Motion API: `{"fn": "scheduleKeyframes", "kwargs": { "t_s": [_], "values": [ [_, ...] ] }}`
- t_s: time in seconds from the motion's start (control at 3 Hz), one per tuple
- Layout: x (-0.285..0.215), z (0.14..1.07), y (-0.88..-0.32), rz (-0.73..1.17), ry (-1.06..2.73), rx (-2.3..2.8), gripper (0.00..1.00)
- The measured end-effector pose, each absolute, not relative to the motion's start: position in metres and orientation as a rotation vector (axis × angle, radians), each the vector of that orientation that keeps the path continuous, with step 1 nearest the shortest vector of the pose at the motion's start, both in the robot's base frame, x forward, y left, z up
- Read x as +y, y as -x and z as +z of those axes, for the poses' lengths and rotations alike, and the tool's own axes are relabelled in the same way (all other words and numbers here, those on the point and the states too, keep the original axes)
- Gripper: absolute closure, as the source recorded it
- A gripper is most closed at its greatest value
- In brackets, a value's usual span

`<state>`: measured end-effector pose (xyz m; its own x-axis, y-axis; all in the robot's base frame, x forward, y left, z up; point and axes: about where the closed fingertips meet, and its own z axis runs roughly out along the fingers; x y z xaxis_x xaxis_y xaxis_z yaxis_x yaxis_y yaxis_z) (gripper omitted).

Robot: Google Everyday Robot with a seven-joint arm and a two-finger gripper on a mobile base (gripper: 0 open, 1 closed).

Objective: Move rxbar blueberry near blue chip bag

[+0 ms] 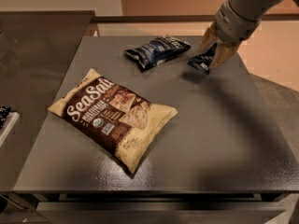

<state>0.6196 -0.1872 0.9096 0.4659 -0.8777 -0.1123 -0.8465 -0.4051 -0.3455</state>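
The rxbar blueberry (202, 61), a small dark navy bar wrapper, is held between my gripper's yellowish fingers (225, 54) a little above the grey table (210, 139), at the far right. My gripper (211, 56) is shut on it, with the arm coming in from the top right. The blue chip bag (156, 51), dark blue, glossy and wrinkled, lies on the table's far middle, just left of the bar with a small gap between them.
A big cream-and-brown "Sea Salt" bag (112, 117) lies diagonally at the table's left centre. A dark counter (32, 55) runs along the left side. The table's right edge drops to a lighter floor (275, 55).
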Motion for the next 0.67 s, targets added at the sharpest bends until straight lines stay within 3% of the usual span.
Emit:
{"fn": "scheduleKeyframes", "kwargs": {
  "t_s": [0.67],
  "values": [
    [-0.164, 0.898, -0.667, -0.093, 2.314, 1.435, 1.0]
  ]
}}
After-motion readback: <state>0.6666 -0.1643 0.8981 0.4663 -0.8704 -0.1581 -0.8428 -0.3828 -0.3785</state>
